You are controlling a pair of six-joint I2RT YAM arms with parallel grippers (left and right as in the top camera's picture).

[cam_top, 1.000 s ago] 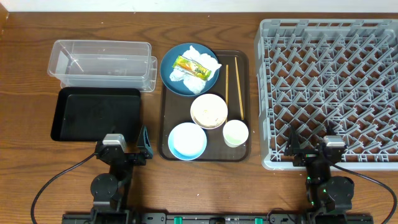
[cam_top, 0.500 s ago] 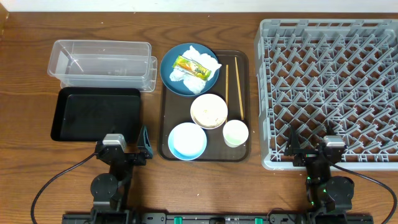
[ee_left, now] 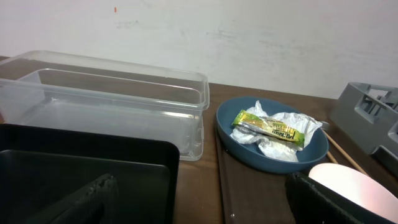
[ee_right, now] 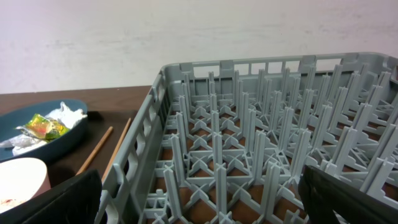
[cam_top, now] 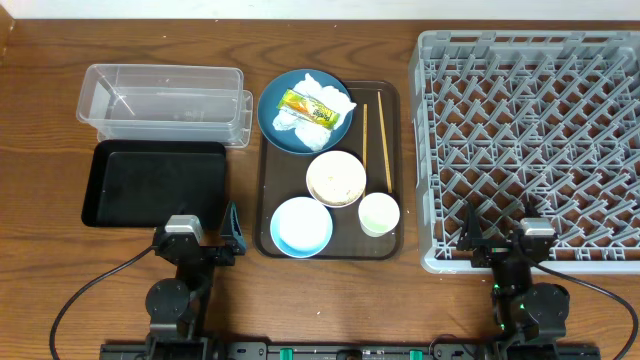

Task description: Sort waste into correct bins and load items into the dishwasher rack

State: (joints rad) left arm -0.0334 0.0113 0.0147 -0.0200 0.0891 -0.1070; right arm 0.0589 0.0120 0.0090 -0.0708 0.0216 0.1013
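One dishwasher rack (cam_top: 530, 140), one clear tub (cam_top: 160, 70), one black tray (cam_top: 155, 183), one serving tray (cam_top: 345, 238), one plate (cam_top: 270, 125), two bowls (cam_top: 336, 178), one cup (cam_top: 379, 213), two chopsticks (cam_top: 364, 130), one wrapper (cam_top: 308, 107).

We saw a dark wooden table (cam_top: 40, 120) carrying four things directly: a clear plastic tub (cam_top: 160, 68) at ten o'clock, a shallow black tray (cam_top: 150, 185) just beside it at eight o'clock, a brown serving tray (cam_top: 350, 248) near the centre, and a grey dishwasher rack (cam_top: 530, 140) at three o'clock

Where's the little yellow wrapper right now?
In the overhead view, the snack wrapper lies on the crumpled tissue on the dark blue plate, at the far end of the brown tray, just right of the clear tub.
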